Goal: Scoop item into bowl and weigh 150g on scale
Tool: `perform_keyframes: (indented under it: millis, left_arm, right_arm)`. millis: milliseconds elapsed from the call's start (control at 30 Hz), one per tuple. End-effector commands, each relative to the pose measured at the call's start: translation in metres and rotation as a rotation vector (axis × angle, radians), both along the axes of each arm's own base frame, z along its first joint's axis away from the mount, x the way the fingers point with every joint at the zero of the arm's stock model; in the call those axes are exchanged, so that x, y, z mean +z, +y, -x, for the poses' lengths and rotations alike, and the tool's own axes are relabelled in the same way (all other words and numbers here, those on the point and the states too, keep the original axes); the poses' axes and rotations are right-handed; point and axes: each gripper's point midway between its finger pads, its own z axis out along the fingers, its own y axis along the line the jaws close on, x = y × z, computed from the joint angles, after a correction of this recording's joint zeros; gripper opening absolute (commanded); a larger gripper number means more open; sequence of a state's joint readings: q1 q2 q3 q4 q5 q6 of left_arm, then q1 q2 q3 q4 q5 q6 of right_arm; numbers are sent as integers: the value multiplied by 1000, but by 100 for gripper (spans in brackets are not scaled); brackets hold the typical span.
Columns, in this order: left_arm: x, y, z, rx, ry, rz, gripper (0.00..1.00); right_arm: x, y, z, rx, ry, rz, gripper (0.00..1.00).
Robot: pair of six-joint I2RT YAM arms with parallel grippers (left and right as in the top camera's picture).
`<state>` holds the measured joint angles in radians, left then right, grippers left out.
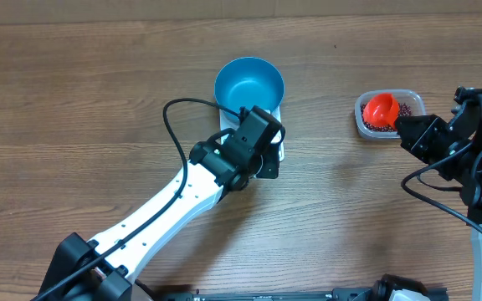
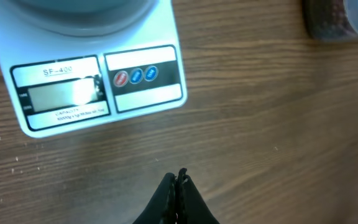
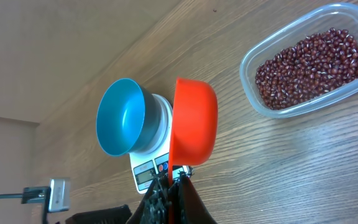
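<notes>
The blue bowl (image 1: 249, 82) stands empty on the white scale (image 1: 279, 152). My left gripper (image 1: 263, 155) hangs over the scale's display end. In the left wrist view that gripper (image 2: 178, 177) is shut on nothing, above bare wood just short of the scale (image 2: 98, 81). An orange scoop (image 3: 194, 121) is held by its handle in my shut right gripper (image 3: 178, 180), its cup tipped on edge. Seen from overhead, the scoop (image 1: 381, 109) hovers over the beans (image 1: 404, 111), with the right gripper (image 1: 408, 130) beside it. The red-brown beans (image 3: 312, 59) lie in a clear tub (image 3: 253, 102).
The clear tub (image 1: 362, 125) stands on the wooden table to the right of the scale. A black cable (image 1: 174, 134) loops off the left arm. A small grey box (image 3: 58, 194) on a cable shows at the lower left of the right wrist view.
</notes>
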<state>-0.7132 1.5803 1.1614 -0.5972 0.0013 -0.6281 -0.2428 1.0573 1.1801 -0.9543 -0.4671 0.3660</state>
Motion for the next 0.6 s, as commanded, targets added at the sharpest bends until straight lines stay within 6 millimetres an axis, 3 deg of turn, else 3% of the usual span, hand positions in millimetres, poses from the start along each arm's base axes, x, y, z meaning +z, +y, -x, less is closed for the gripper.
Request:
perform_keyframes:
  millis: [0, 167, 433, 567]
  left_arm:
    - [-8, 9, -10, 56, -48, -39, 4]
    - [-17, 2, -26, 63, -96, -39, 4]
    - [-62, -7, -39, 45, -75, -83, 4]
    - [-65, 0, -50, 82, -118, -122, 4]
  right_arm:
    - [15, -1, 0, 3, -46, 14, 4]
    - [15, -1, 0, 3, -46, 14, 4]
    - [14, -2, 0, -3, -42, 18, 4]
    - [14, -2, 0, -2, -42, 18, 4]
